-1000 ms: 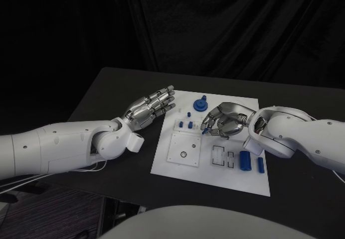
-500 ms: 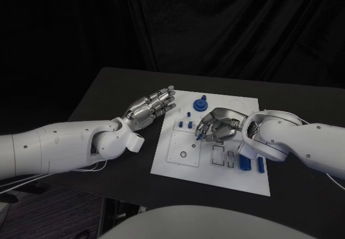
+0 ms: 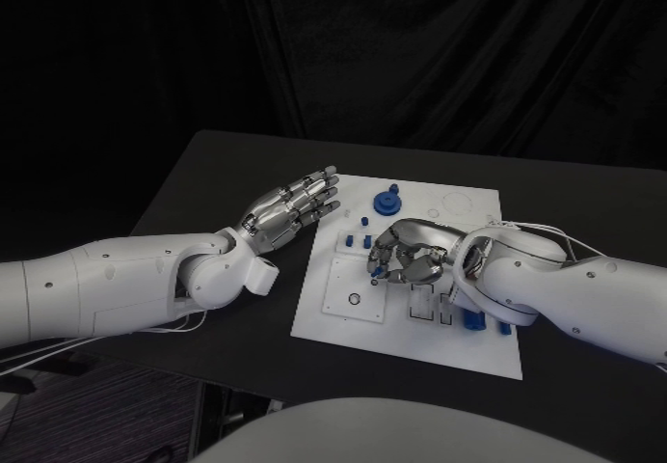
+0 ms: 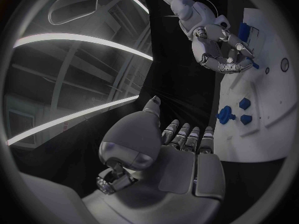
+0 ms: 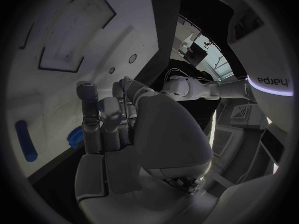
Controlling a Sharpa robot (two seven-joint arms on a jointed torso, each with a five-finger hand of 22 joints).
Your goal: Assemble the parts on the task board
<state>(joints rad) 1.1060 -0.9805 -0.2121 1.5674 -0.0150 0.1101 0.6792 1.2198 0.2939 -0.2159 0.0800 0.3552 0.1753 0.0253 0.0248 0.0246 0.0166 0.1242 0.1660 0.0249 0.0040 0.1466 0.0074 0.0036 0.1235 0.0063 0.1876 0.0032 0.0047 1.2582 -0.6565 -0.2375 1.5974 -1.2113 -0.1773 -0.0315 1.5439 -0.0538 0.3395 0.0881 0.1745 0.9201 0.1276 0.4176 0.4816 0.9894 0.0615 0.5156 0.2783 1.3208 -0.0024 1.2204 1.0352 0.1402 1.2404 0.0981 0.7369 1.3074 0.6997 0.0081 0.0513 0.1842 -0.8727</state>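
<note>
Your right hand hangs over the middle of the task board, fingers curled around a small blue part. Your left hand hovers just off the board's left edge, fingers straight and apart, holding nothing. A blue gear stands near the board's far edge.

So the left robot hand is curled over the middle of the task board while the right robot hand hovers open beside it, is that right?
The sides are swapped. In the head view the right robot hand curls over the middle of the task board, while the left robot hand hovers open beside it.
</note>
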